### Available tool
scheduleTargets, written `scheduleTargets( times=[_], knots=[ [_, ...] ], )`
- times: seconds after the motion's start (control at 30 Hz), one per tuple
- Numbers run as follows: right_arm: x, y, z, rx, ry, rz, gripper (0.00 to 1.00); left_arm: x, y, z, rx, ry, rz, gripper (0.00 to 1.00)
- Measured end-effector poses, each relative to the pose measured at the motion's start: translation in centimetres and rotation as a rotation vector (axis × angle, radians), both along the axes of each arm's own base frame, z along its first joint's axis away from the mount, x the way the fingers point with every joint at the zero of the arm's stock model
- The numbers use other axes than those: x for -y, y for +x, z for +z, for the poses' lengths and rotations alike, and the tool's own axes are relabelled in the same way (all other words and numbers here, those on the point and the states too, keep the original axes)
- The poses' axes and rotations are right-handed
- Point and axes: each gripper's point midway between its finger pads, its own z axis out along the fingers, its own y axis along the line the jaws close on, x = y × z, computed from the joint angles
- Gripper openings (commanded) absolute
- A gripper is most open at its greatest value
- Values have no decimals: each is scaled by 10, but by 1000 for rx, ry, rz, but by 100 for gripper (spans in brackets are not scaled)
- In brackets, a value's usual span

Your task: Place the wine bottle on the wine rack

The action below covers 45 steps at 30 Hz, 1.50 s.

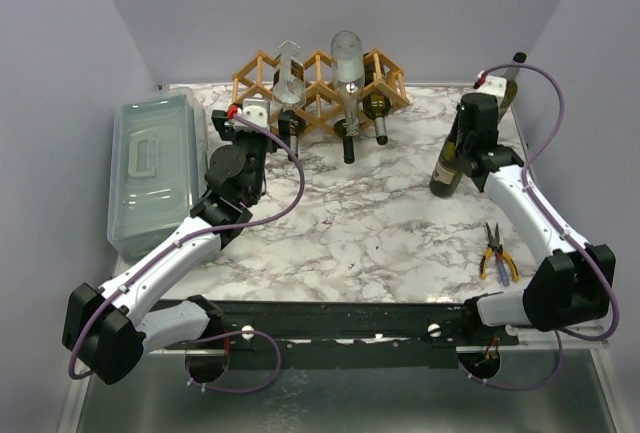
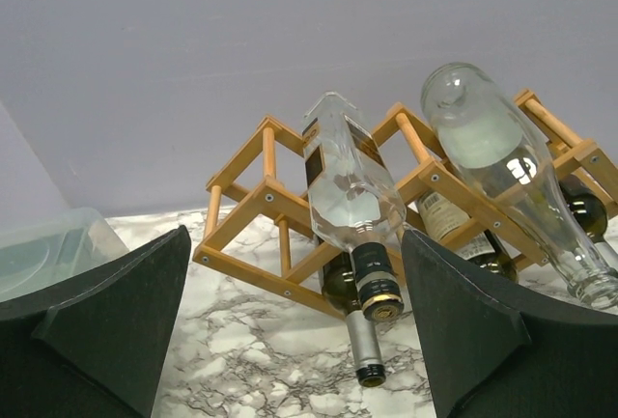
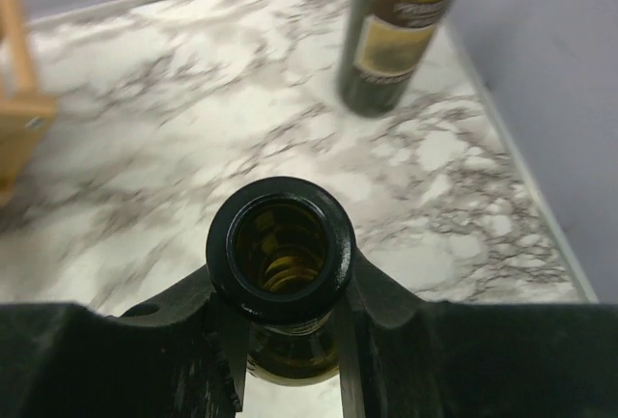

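Note:
The wine bottle [image 1: 447, 161] is dark green with a pale label and leans at the right of the marble table. My right gripper [image 1: 470, 140] is shut on its neck. In the right wrist view its open mouth [image 3: 280, 249] faces the camera, and my right gripper [image 3: 287, 326] clamps the neck from both sides. The wooden wine rack [image 1: 322, 88] stands at the back and holds two clear bottles [image 2: 352, 181] and dark ones [image 2: 365, 336]. My left gripper [image 1: 252, 121] hangs open just in front of the rack's [image 2: 253, 208] left end, with nothing between its fingers [image 2: 106, 326].
A second dark bottle [image 1: 509, 81] stands upright at the back right corner, also seen from the right wrist [image 3: 401, 27]. A grey-green lidded box [image 1: 150, 168] fills the left side. Pliers [image 1: 497, 253] lie near the right arm. The wall runs close behind the rack.

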Motion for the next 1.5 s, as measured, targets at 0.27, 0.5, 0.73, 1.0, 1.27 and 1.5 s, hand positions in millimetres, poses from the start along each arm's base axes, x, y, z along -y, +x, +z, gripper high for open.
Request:
scheduleTargets(
  times=[0.27, 0.5, 0.73, 1.0, 1.27, 1.5],
  knots=[
    [-107, -45, -1, -11, 37, 429, 1, 3, 0, -3, -10, 0, -15, 91],
    [-201, -79, 0, -9, 48, 726, 1, 4, 2, -7, -19, 6, -15, 91],
    [-287, -112, 1, -1, 53, 940, 1, 6, 5, -13, -33, 20, -14, 91],
    [-315, -122, 0, 13, 26, 972, 41, 6, 6, -13, -33, 33, -12, 91],
    [-322, -134, -7, -16, 11, 1002, 67, 6, 6, -14, -34, 36, -11, 91],
    [-315, -142, -12, -59, -10, 1022, 100, 6, 6, -15, -37, 38, -11, 91]
  ],
)
